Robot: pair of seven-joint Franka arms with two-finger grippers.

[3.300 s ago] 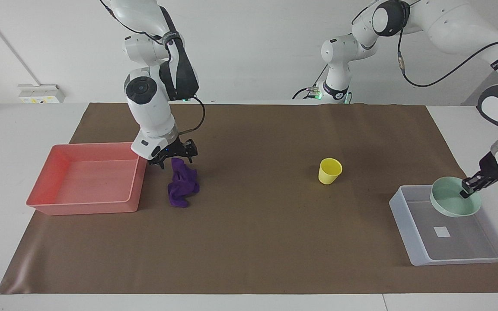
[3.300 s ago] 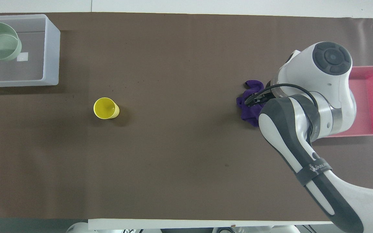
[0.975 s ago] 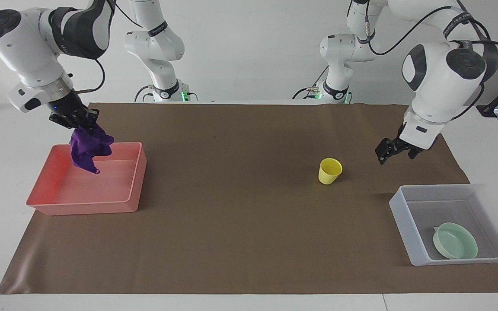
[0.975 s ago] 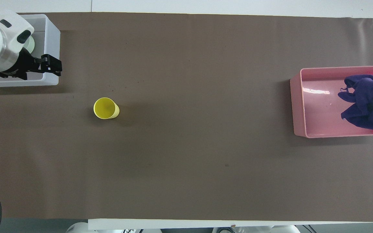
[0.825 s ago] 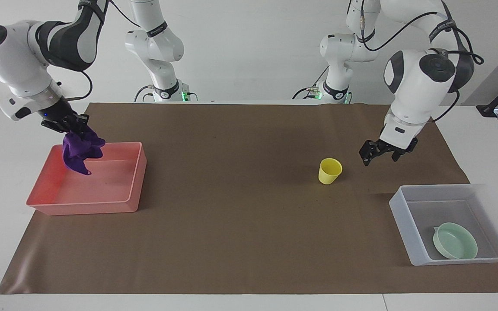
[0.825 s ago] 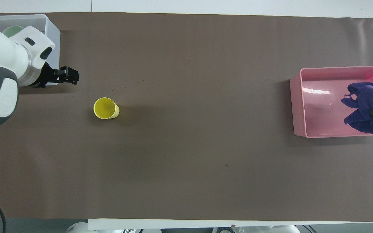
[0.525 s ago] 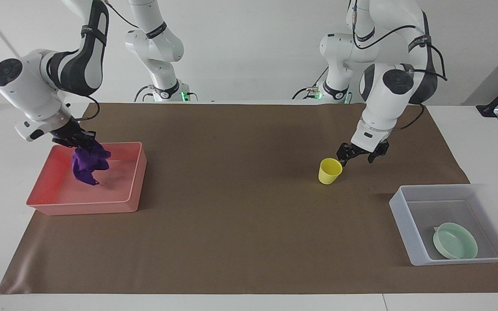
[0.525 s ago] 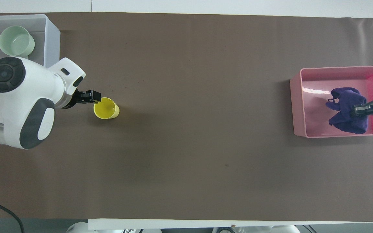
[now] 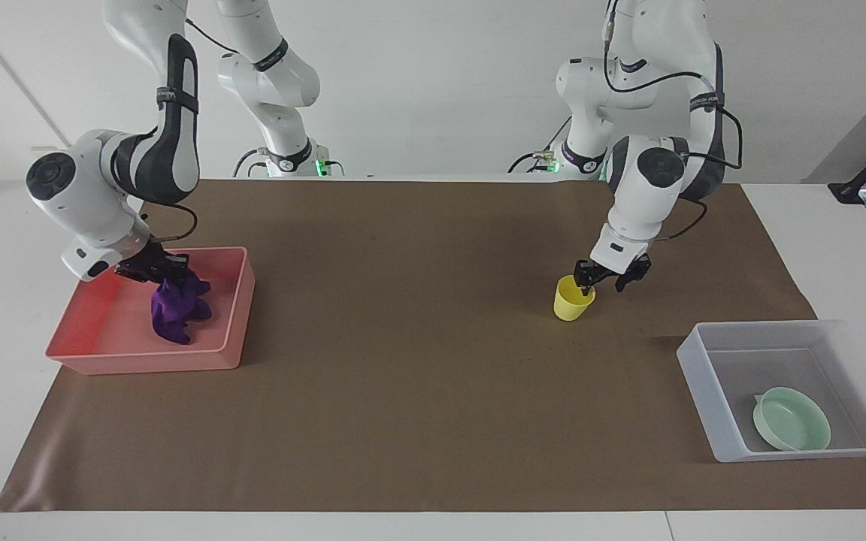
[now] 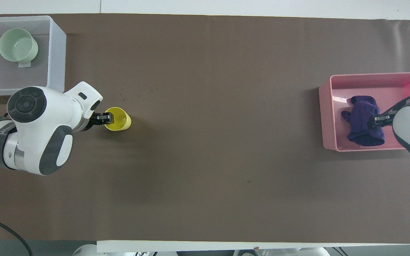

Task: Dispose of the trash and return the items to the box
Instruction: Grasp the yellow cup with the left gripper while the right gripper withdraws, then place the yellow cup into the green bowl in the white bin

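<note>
The purple cloth (image 9: 177, 312) hangs from my right gripper (image 9: 166, 276), which is opening to let go of its top; its lower folds reach the floor of the pink tray (image 9: 147, 362). In the overhead view the cloth (image 10: 363, 122) and right gripper (image 10: 374, 121) are inside the tray (image 10: 324, 117). The yellow cup (image 9: 572, 304) stands upright on the brown mat. My left gripper (image 9: 600, 284) is open at the cup's rim, on the side toward the left arm's end of the table; it also shows in the overhead view (image 10: 107, 117) by the cup (image 10: 121, 122). The mint-green bowl (image 9: 791, 428) lies in the translucent box (image 9: 704, 391).
The box (image 10: 57, 53) with the bowl (image 10: 14, 44) stands at the left arm's end of the table, farther from the robots than the cup. The pink tray stands at the right arm's end. A brown mat (image 9: 418, 391) covers the table between them.
The right gripper has lowered the purple cloth into the pink tray. The left gripper, having left the bowl in the box, has moved over and come down to the yellow cup's rim.
</note>
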